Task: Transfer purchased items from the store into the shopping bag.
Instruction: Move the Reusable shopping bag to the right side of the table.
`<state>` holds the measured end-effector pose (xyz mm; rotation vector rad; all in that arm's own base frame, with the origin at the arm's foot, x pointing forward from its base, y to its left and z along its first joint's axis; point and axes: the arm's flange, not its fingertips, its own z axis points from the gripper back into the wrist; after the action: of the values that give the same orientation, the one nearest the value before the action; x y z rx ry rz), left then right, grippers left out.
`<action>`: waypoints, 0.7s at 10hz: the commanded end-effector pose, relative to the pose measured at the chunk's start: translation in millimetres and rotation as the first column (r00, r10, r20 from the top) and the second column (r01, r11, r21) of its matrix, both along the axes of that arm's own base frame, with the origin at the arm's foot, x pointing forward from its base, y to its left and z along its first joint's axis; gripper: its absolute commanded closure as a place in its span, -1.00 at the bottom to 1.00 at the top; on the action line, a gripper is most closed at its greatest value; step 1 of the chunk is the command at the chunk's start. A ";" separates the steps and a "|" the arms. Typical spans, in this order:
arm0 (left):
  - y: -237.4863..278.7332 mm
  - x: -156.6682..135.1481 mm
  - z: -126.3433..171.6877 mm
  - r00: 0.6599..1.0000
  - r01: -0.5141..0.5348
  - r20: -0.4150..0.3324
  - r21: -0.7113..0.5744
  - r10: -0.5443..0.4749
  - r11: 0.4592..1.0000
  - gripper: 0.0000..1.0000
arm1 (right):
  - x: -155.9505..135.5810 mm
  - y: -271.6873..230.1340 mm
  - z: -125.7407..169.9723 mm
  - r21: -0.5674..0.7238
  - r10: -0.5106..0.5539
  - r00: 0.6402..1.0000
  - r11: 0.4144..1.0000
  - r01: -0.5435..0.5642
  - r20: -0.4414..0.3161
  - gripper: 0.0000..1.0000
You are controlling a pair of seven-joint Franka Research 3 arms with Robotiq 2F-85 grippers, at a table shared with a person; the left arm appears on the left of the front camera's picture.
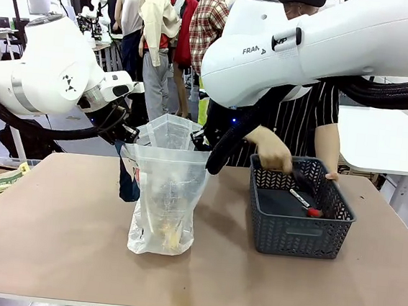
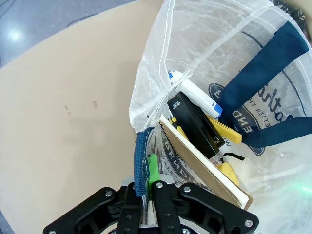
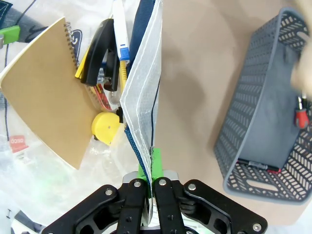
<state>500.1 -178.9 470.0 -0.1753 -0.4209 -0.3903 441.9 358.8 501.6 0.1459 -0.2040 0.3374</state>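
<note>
Shopping bag pinched by left gripper, right gripper (hand in basket).

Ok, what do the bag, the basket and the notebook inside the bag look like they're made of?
The bag: thin translucent plastic, probably; it crinkles and its contents show through. The basket: dark grey moulded plastic, matte, lattice walls. The notebook: brown matte card cover, apparently, with wire spiral binding.
</note>
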 end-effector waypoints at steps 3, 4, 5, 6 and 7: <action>1.1 0.3 0.4 1.000 -0.002 0.001 0.000 0.002 1.000 1.00 | -0.1 -1.2 -0.5 -0.004 0.000 1.000 1.000 0.000 0.002 1.00; 1.1 0.3 0.4 1.000 -0.002 0.001 0.000 0.002 1.000 1.00 | -0.1 -1.2 -0.5 -0.004 0.000 1.000 1.000 0.000 0.002 1.00; 1.1 0.3 0.4 1.000 -0.002 0.001 0.000 0.002 1.000 1.00 | -0.1 -1.2 -0.5 -0.004 0.000 1.000 1.000 0.000 0.002 1.00; 1.1 0.3 0.4 1.000 -0.002 0.001 0.000 0.002 1.000 1.00 | -0.1 -1.2 -0.5 -0.004 0.000 1.000 1.000 0.000 0.002 1.00; 1.1 0.3 0.4 1.000 -0.002 0.001 0.000 0.002 1.000 1.00 | -0.1 -1.2 -0.5 -0.004 0.000 1.000 1.000 0.000 0.002 1.00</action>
<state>500.1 -178.9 470.1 -0.1753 -0.4209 -0.3903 441.9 358.8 501.6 0.1459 -0.2040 0.3374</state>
